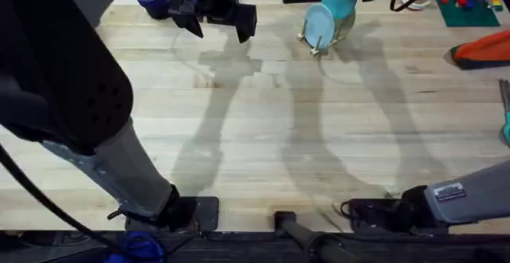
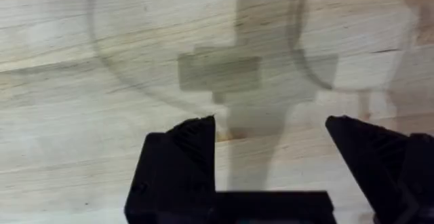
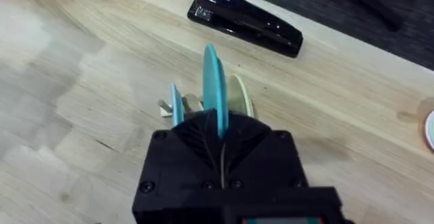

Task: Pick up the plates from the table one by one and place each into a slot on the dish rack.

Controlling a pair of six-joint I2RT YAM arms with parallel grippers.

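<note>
Seating the turquoise plate (image 3: 215,88) in the dish rack (image 1: 323,46) is the step in hand, and it calls for a straight, edge-on descent. The right hand (image 3: 220,142) is closed on the upper rim of the turquoise plate and holds it upright on edge, directly over the rack at the far side of the table (image 1: 263,135). In the right wrist view, the plate stands between two plates already in the rack: a paler light-blue plate (image 3: 176,105) on one side and a cream plate (image 3: 241,95) on the other. Whether its edge already rests on the rack base cannot be told.

Procedure, as judged from this position:
- Keep the plate vertical and parallel to its neighbours; a tilt would likely make it knock one of them or ride up on a peg.
- Lower until the rim bears on the base between the pegs, then part the fingers only slightly so the plate settles without rolling.
- Withdraw straight up and back, clear of the plate tops.

The rack is light and may slide or tip under side load, so lateral push should be avoided.

The left hand (image 2: 271,132) hangs open above bare table, jaws wide apart and holding nothing, well apart from the rack. A black stapler (image 3: 245,19) lies on the table beyond the rack and does not obstruct the descent.
</note>
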